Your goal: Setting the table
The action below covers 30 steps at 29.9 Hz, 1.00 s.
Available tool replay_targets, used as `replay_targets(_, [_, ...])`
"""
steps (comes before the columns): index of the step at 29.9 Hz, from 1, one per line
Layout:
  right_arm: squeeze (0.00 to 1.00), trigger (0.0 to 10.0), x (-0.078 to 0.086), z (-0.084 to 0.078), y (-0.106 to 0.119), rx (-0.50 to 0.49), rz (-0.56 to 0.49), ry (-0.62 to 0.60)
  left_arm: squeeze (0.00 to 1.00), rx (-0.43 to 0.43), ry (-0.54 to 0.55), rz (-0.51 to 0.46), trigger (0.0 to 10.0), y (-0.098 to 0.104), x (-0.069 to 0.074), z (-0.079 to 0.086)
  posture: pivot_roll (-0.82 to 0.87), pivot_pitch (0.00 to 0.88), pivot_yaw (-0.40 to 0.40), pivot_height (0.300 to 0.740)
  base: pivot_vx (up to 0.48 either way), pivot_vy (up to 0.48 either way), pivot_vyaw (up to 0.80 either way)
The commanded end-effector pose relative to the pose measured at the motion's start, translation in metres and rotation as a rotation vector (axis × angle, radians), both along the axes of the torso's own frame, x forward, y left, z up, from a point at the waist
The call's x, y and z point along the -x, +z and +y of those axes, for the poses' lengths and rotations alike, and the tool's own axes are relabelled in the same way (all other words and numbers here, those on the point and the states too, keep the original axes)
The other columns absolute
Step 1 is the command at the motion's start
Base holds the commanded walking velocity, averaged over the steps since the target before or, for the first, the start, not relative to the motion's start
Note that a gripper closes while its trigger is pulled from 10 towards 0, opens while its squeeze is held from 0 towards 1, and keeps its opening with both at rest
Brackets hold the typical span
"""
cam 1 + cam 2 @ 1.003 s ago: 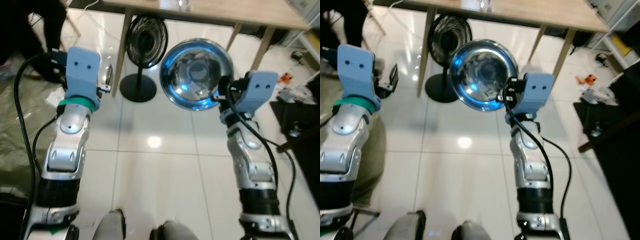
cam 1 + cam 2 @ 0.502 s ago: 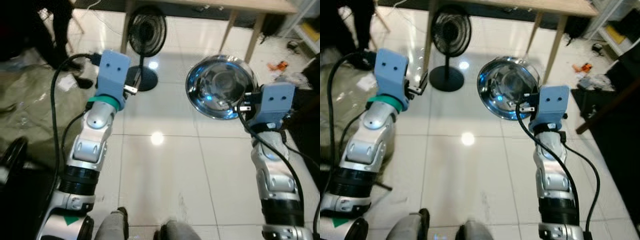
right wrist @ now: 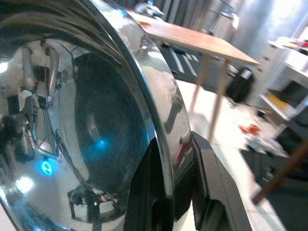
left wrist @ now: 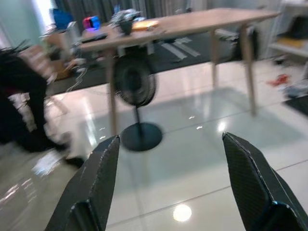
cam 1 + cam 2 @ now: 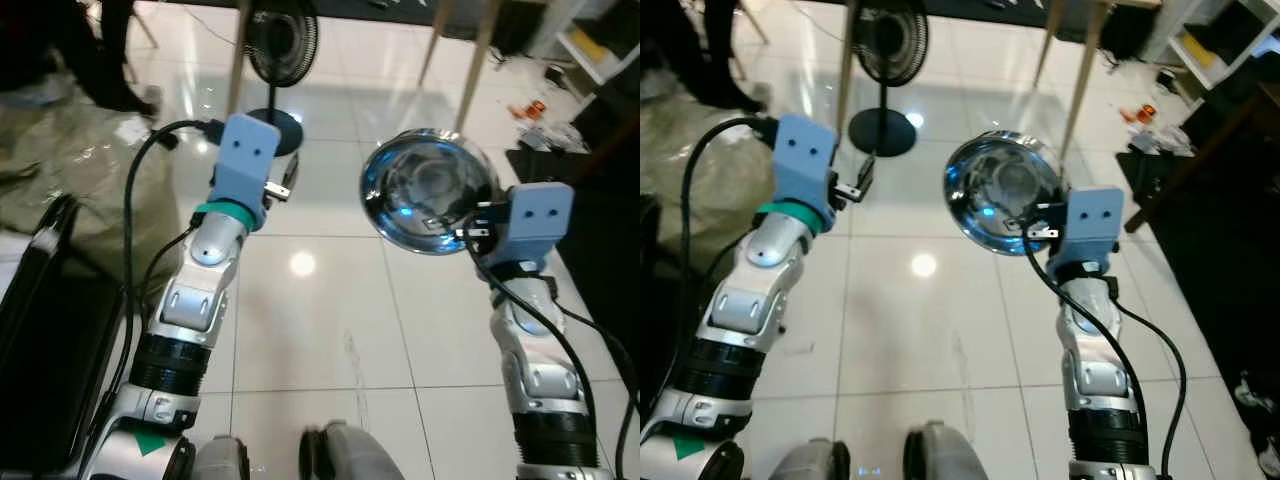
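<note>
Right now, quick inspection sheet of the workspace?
Surface: glossy white tile floor; wooden table ahead.
Job's things: steel bowl, tilted on edge, clamped by its rim.
Clutter: small items on table; bits on floor at right.
Grippers: right gripper shut on bowl; left gripper open, holding nothing.
Cables: black cables along both arms.
Surroundings: standing fan by table; grey sheet at left.

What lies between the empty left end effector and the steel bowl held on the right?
Nothing but bare white floor tile separates the left end effector from the steel bowl, as the left eye view shows.
</note>
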State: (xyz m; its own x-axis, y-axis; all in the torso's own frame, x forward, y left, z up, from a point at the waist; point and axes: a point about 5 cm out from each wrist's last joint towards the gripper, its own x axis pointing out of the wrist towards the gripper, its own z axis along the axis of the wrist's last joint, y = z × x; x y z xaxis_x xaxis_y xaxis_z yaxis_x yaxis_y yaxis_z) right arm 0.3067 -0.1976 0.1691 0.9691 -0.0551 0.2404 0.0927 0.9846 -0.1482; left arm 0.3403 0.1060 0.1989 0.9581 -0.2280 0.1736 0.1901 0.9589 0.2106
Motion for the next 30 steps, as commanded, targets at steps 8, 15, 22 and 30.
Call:
replay_targets(8, [0.0, 10.0, 0.0019, -0.0101, -0.0016, -0.038, 0.001, -0.035, 0.0, 0.015, -0.044, -0.007, 10.0, 0.0022, 0.0003, -0.0084, -0.02, 0.027, -0.053, 0.74, 0.0, 0.0, 0.0])
replay_targets(15, [0.0, 10.0, 0.0019, -0.0127, -0.0031, -0.053, 0.014, -0.039, 0.0, 0.043, -0.06, 0.009, 10.0, 0.0027, 0.0007, -0.0128, -0.02, 0.022, -0.053, 0.74, 0.0, 0.0, -0.23])
replay_targets(22, [0.0, 10.0, 0.0009, -0.0129, -0.0038, -0.063, 0.018, -0.039, 0.0, 0.051, -0.056, 0.015, 10.0, 0.0027, 0.0002, -0.0127, -0.02, 0.025, -0.052, 0.74, 0.0, 0.0, -0.8])
replay_targets(30, [0.0, 10.0, 0.0012, -0.0121, -0.0053, -0.065, 0.022, -0.037, 0.0, 0.048, -0.054, 0.011, 10.0, 0.0032, 0.0005, -0.0132, -0.02, 0.027, -0.05, 0.74, 0.0, 0.0, -0.8])
